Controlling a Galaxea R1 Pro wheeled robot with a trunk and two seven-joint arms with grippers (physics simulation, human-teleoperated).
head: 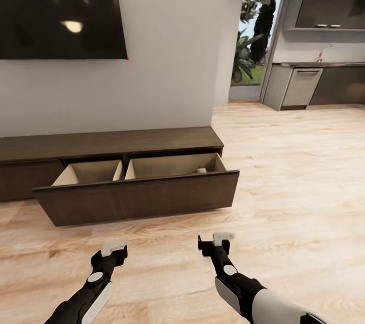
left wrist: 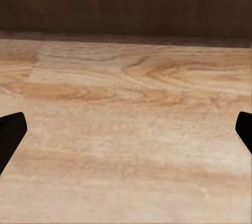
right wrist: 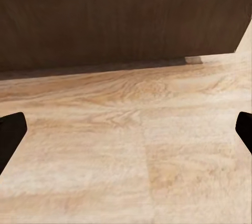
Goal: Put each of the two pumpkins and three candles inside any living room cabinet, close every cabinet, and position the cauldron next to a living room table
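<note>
The long dark-brown cabinet [head: 109, 144] stands against the wall with one wide drawer [head: 139, 197] pulled out. That drawer has two beige-lined compartments. A small beige candle [head: 201, 170] peeks over the drawer front in the right compartment. My left gripper [head: 114, 251] and right gripper [head: 222, 241] hover low over the wooden floor in front of the drawer, both open and holding nothing. In the left wrist view the gripper [left wrist: 126, 135] faces the drawer front [left wrist: 126, 3]. In the right wrist view the gripper [right wrist: 126, 135] faces the drawer front [right wrist: 121, 19] near its end. Pumpkins, cauldron and table are out of view.
A black TV [head: 61, 7] hangs on the wall above the cabinet. To the right, wooden floor [head: 294, 172] runs towards grey kitchen cupboards [head: 299, 86] and a glass door [head: 256, 30] with plants outside.
</note>
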